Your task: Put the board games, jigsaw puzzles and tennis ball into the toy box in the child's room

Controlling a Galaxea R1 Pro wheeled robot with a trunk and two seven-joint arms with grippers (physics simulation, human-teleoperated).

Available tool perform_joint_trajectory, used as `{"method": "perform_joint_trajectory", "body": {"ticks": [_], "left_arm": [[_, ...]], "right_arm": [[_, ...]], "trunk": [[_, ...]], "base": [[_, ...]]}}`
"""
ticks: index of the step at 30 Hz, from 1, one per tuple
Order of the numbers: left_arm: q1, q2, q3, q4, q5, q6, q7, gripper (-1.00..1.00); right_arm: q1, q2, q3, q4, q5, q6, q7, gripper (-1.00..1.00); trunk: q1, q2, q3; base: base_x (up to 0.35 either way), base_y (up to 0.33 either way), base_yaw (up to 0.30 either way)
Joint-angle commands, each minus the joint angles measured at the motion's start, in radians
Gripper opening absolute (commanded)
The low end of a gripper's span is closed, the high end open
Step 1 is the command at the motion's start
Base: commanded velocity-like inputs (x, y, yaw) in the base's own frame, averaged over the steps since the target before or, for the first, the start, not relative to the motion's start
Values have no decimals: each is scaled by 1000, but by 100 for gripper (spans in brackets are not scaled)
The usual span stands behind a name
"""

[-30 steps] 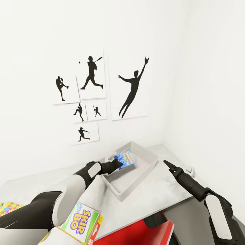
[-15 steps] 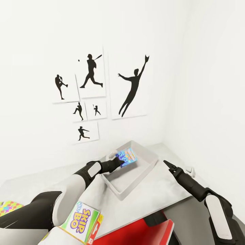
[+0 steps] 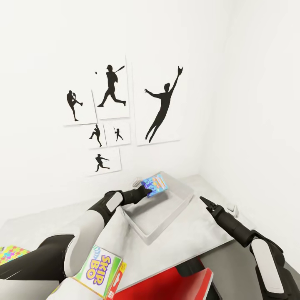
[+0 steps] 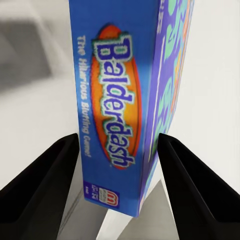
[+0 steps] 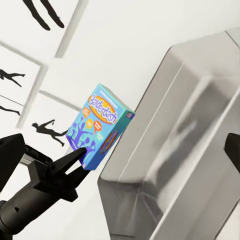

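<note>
six black baseball silhouette prints (image 3: 113, 118) are clustered on the white wall (image 3: 50, 46), biggest one, a leaping catcher (image 3: 162, 106), on the right of the bunch, wall corner (image 3: 216, 104) further right

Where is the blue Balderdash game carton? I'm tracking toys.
In the head view, the blue Balderdash game carton is gripped by the left gripper above the pale grey toy box's far end.

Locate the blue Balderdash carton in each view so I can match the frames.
Head view: Balderdash carton centre, held by the left gripper above the toy box.
Left wrist view: carton fills the centre, between the jaws.
Right wrist view: carton left of centre, above the toy box's far wall.
Shared landmark: the left gripper on the carton.
</note>
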Motion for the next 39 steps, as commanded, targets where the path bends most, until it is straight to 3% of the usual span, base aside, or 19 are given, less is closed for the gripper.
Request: {"method": "perform_joint_trajectory", "body": {"ticks": [1, 27, 34, 39], "left_arm": [[-1, -1, 8, -1, 0, 9, 0, -100], [-1, -1, 13, 11, 1, 11, -5, -100], [-1, -1, 13, 11, 46, 7, -5, -100], [-1, -1, 13, 11, 59, 8, -5, -100]], "right_arm": [[-1, 0, -2, 0, -1, 8, 3, 100], [8, 1, -2, -43, 0, 59, 3, 100], [8, 1, -3, -44, 0, 59, 2, 100], [8, 1, -3, -44, 0, 58, 1, 100]], "trunk": [[1, -2, -2], [1, -2, -2], [1, -2, -2], [1, -2, -2]], "base": [[0, 0, 0], [0, 0, 0], [0, 0, -55], [0, 5, -194]]}}
